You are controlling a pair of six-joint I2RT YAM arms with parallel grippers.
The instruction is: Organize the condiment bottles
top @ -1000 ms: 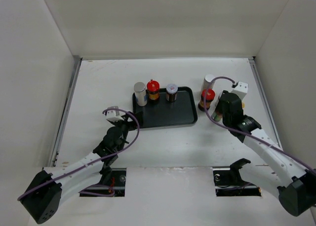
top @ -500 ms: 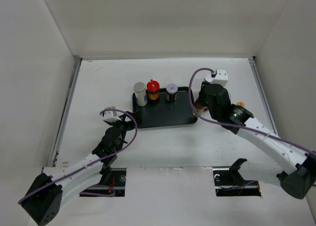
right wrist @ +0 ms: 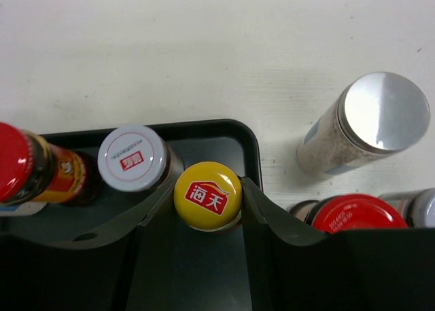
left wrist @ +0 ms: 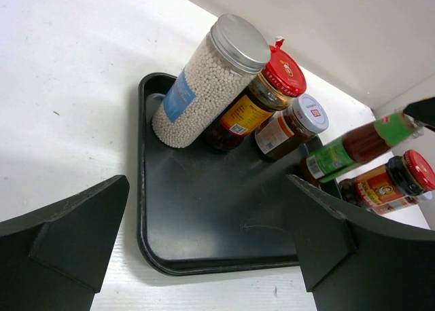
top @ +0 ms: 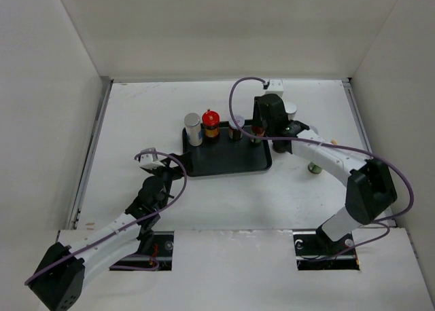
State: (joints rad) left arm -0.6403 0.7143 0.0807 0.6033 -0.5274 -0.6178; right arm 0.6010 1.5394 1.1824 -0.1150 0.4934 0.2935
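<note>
**Bottle goes to the tray.** The right gripper (right wrist: 207,186) grips a slim, yellow-capped brown bottle (left wrist: 353,147) just under its cap. Its jaws are clamped on either side, at the far right corner of the dark tray (right wrist: 231,125). The bottle stands upright, its long axis vertical and its cap pointing straight up. Its lean in the left wrist view looks like camera tilt, since every jar there leans the same way. Whether its base touches the tray floor cannot be told.

It sits just right of the white-capped jar (right wrist: 132,158), ending a row along the tray's far edge with the red-capped jar (left wrist: 282,70) and the silver-lidded jar (left wrist: 204,87). Done well, the step likely means lowering the bottle straight, clear of that neighbour and the tray's rim, and letting go only once it stands.

The left gripper (left wrist: 207,182) hovers at the tray's near left corner, jaws wide apart and empty. A silver-topped shaker (right wrist: 380,114) stands just off the tray's right side.
</note>
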